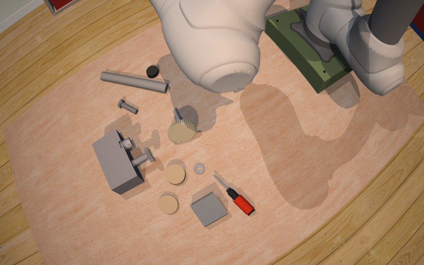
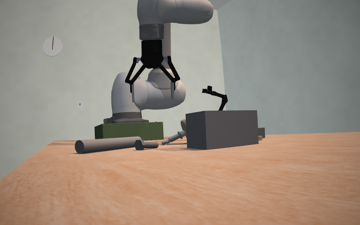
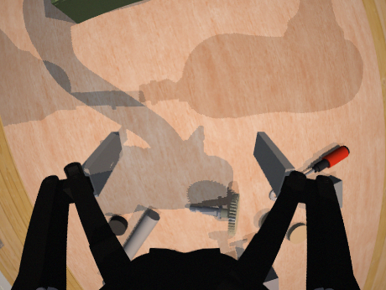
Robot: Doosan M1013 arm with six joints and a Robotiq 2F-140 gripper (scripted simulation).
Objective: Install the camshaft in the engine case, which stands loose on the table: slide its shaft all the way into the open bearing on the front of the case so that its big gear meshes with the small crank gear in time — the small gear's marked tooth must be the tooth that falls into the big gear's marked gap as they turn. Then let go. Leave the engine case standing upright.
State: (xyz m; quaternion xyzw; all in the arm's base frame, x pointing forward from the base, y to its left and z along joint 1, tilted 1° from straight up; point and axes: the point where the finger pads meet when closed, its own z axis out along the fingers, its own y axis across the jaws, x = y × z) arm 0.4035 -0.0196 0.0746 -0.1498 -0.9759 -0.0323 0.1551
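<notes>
The grey engine case (image 1: 115, 164) (image 2: 221, 130) stands upright on the table. On its front, the small crank gear (image 1: 150, 154) sticks out on a short shaft, and the open bearing (image 1: 126, 143) sits beside it. The camshaft lies loose on the table to the right of the case. Its big tan gear (image 1: 182, 131) (image 2: 183, 124) (image 3: 233, 209) rests tilted, and its grey shaft (image 1: 177, 115) (image 2: 174, 137) (image 3: 209, 209) points away from the case. My gripper (image 2: 152, 96) (image 3: 188, 143) is wide open and empty. It hangs high above the table near the camshaft. In the top view the arm hides it.
A long grey cylinder (image 1: 134, 81) (image 2: 106, 145), a black puck (image 1: 152, 71) and a bolt (image 1: 127, 106) (image 2: 144, 144) lie behind the case. Two tan discs (image 1: 175, 174) (image 1: 168, 204), a bearing ring (image 1: 198, 168), a grey block (image 1: 208, 208) and a red screwdriver (image 1: 239, 198) (image 3: 329, 159) lie in front. The green robot base (image 1: 305, 53) (image 2: 129, 130) stands at the back.
</notes>
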